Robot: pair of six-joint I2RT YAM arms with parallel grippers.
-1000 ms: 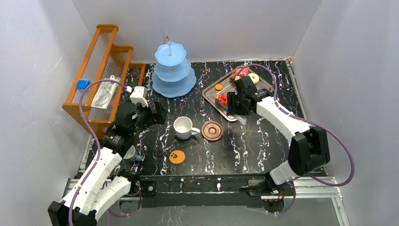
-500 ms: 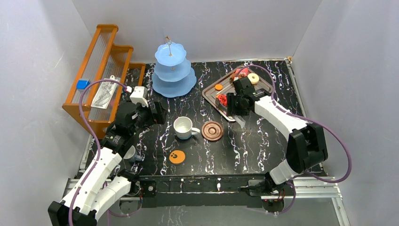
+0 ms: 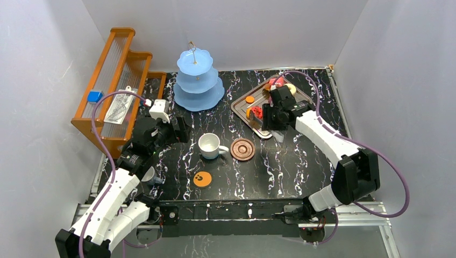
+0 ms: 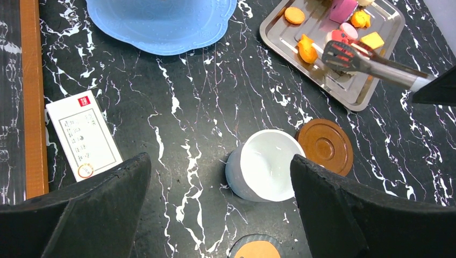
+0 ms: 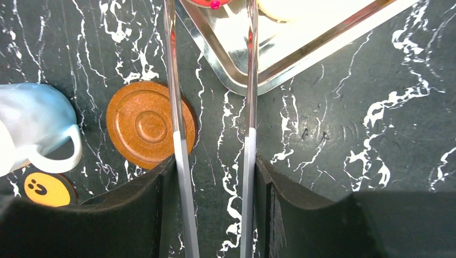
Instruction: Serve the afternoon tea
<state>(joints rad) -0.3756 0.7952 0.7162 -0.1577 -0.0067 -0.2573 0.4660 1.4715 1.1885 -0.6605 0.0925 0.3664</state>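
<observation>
My right gripper (image 3: 269, 120) is shut on metal tongs (image 5: 250, 80), whose two arms run out between my fingers (image 5: 215, 166). The tong tips reach over the silver tray (image 3: 237, 105) to a red pastry (image 3: 256, 112). It shows at the top edge of the right wrist view (image 5: 215, 2). Orange (image 4: 294, 15) and pink (image 4: 342, 8) pastries also lie on the tray. My left gripper (image 4: 220, 161) is open and empty above the white mug (image 4: 266, 164). The brown saucer (image 3: 242, 149) lies right of the mug. The paw-print coaster (image 3: 202, 179) is in front of it. The light-blue stand (image 3: 198, 80) stands at the back.
An orange wooden rack (image 3: 115, 80) lines the left side, with a white card (image 4: 83, 134) beside it. A small grey cup (image 3: 149, 176) sits under my left arm. White walls close in the table on three sides.
My right arm has risen a little with the tongs. The red pastry now sits slightly further into the tray at the tong tips. The left arm is still.
</observation>
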